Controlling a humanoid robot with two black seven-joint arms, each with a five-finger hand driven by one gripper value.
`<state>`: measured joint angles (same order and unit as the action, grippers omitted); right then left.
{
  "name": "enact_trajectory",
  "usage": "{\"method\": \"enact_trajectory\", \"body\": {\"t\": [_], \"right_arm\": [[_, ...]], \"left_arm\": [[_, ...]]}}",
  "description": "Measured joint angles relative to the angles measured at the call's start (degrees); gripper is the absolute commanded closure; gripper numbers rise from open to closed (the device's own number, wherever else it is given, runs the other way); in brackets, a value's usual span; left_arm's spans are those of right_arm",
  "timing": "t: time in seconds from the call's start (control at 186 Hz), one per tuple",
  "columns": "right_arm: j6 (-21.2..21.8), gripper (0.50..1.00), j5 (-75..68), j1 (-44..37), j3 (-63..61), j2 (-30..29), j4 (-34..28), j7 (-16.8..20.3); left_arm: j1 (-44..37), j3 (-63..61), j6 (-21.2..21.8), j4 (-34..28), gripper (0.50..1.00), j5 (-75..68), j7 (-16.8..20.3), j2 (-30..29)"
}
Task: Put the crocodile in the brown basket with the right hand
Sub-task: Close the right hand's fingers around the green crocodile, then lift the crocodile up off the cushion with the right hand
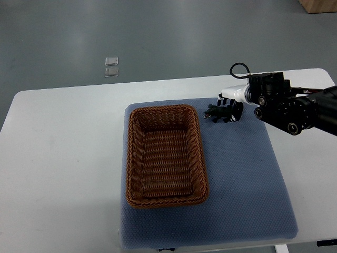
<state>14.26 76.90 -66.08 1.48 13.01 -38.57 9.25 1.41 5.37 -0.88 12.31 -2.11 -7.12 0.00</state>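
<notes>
The crocodile (pixel 214 112) is a small dark toy at the far part of the blue mat (pixel 242 179), just to the right of the basket's far right corner and outside it. The right hand (pixel 231 107) is right at the toy, meeting its right end; both are dark and run together in the top view, so I cannot tell whether the hand is clamped on the toy or only touching it, nor whether the toy rests on the mat or is raised off it. The right arm (pixel 295 108) comes in from the right edge, black with a white wrist section and a looped black cable above it.

The brown basket (pixel 129 158) is a rectangular wicker one with nothing in it, standing on the left half of the mat. The mat lies on a white table (pixel 63 158). Beyond the table is grey floor (pixel 210 31), with a small clear object (pixel 111 67) lying on it.
</notes>
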Motion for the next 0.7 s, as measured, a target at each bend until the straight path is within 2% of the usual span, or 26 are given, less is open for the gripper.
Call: {"method": "enact_trajectory", "body": {"t": [0.204, 0.263, 0.343, 0.44, 0.698], "right_arm": [[0.25, 0.881, 0.00, -0.06, 0.61, -0.56, 0.31, -0.03], [0.29, 0.889, 0.00, -0.16, 1.00, -0.69, 0.33, -0.10], [0.50, 0.948, 0.00, -0.42, 1.25, -0.70, 0.33, -0.31], [0.66, 0.985, 0.00, -0.79, 1.31, -0.67, 0.31, -0.44], [2.43, 0.987, -0.08, -4.11, 1.20, 0.20, -0.08, -0.76]], "left_arm": [[0.00, 0.01, 0.00, -0.03, 0.500, 0.00, 0.00, 0.00], [0.00, 0.03, 0.00, -0.05, 0.500, 0.00, 0.00, 0.00], [0.00, 0.04, 0.00, -0.06, 0.500, 0.00, 0.00, 0.00], [0.00, 0.04, -0.01, -0.08, 0.500, 0.00, 0.00, 0.00], [0.00, 0.03, -0.02, -0.04, 0.500, 0.00, 0.00, 0.00]]}}
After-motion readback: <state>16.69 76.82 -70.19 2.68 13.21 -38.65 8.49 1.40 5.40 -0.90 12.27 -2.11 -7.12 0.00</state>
